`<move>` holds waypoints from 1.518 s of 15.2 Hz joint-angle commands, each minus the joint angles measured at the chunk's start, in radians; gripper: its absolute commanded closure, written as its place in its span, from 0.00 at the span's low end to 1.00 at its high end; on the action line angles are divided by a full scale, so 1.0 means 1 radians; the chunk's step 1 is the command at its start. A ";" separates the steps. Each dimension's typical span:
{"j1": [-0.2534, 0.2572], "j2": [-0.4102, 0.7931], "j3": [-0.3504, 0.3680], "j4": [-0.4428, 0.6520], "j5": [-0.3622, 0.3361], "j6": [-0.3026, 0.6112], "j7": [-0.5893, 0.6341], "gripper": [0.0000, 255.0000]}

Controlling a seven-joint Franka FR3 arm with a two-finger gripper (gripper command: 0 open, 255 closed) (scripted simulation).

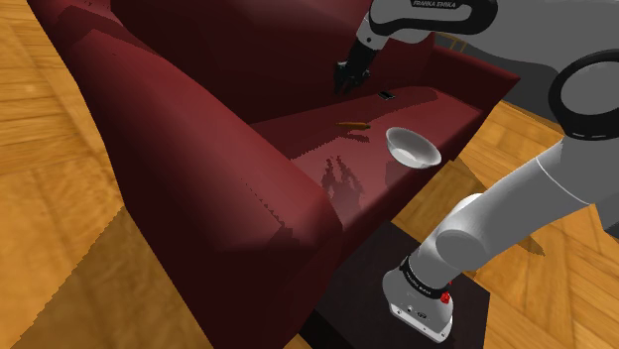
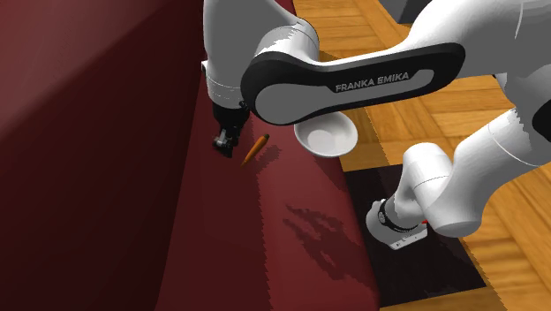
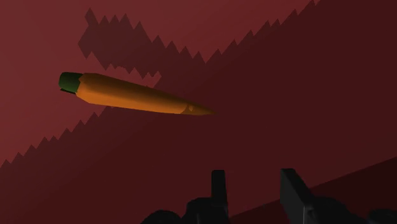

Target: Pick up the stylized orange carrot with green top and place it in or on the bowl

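**Carrot flat on the sofa seat, gripper empty**

The orange carrot (image 3: 133, 95) lies on its side on the seat of a dark red sofa (image 1: 198, 119). It tapers from a green top to a sharp tip. In the wrist view its long axis runs nearly parallel to the line between the two fingers. In the second exterior view it slants, thick end toward the white bowl (image 1: 412, 147), which sits nearby on the same seat but apart from it. The black gripper (image 3: 253, 181) hangs just beside the carrot with its jaws spread, nothing between them. Jagged shadows cross the cushion. Beyond the sofa lies wooden plank floor (image 1: 60, 268), where the arm's dark stand (image 1: 367, 273) rests.
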 commanded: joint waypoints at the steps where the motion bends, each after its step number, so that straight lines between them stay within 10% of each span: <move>1: 0.010 0.001 -0.022 -0.016 0.007 -0.011 -0.175 0.00; 8: 0.066 0.102 -0.161 -0.025 -0.054 -0.082 -1.342 0.00; 23: 0.063 0.120 -0.163 -0.109 -0.049 0.020 -1.346 0.00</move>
